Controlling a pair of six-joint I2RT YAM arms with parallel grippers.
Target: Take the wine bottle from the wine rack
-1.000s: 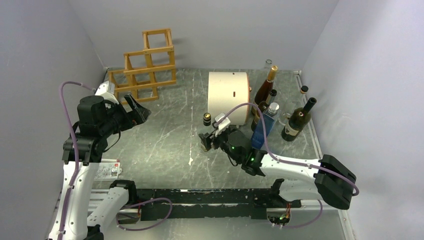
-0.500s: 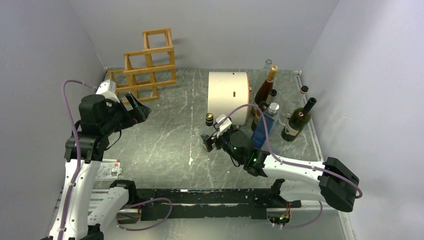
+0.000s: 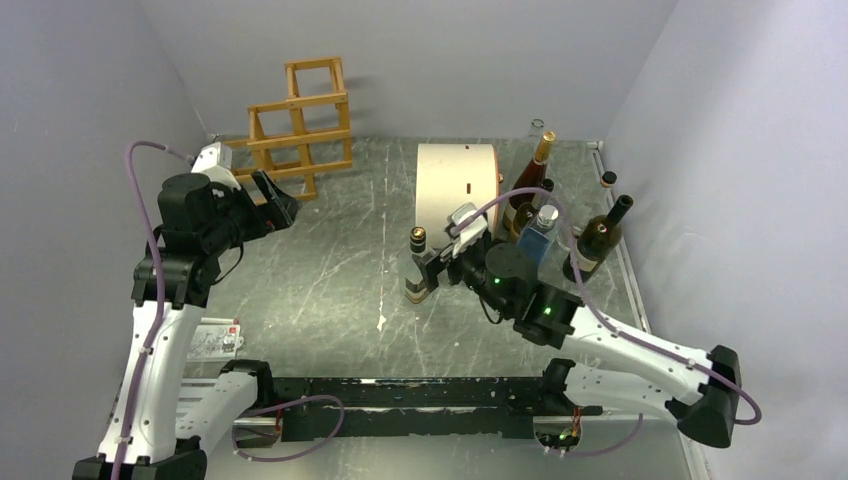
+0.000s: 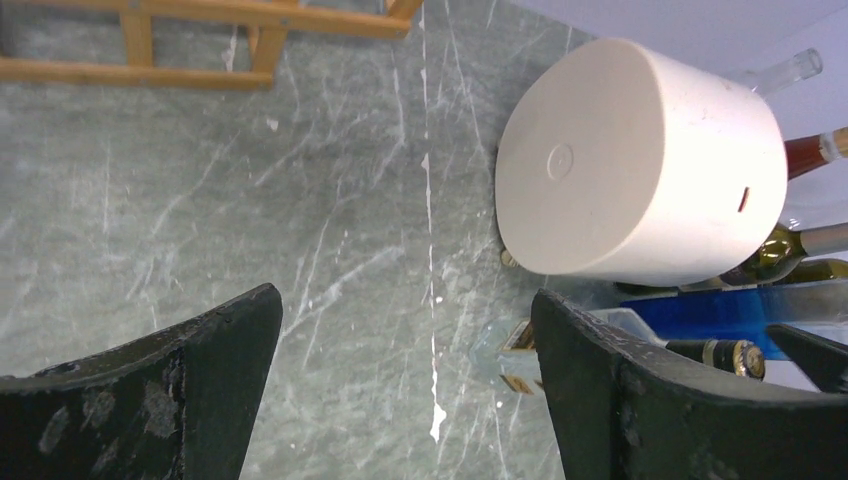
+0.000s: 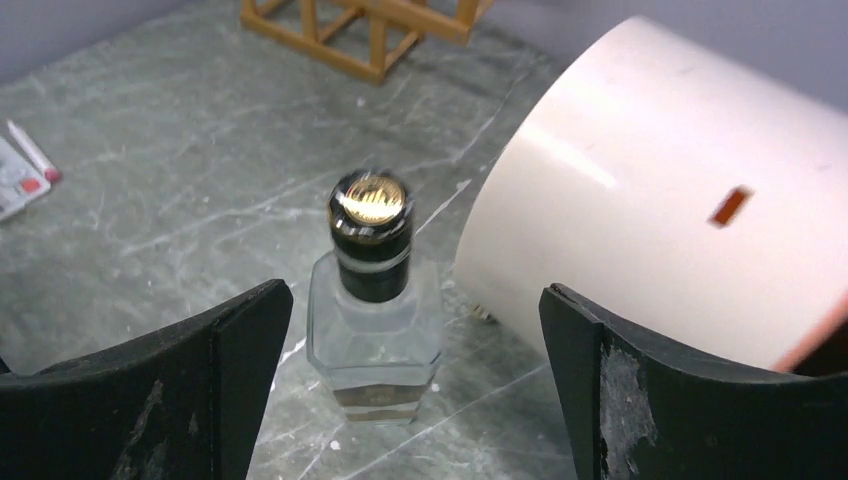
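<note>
The wine rack of honey-brown bars stands at the back left, and its cells look empty. A clear square bottle with a black cap stands upright on the table, just left of the cream drum. My right gripper is open, right beside the bottle on its right. In the right wrist view the bottle stands free between and beyond the open fingers of that gripper. My left gripper is open and empty, raised in front of the rack. In its wrist view the bottle lies far below.
Several bottles stand at the right of the drum: an amber one, a blue one, a dark green one. A white card lies at the front left. Grey walls close in on both sides.
My right gripper has risen and moved slightly to the right, still close beside the clear bottle, which stays standing. My left arm has shifted slightly up and back towards the rack.
</note>
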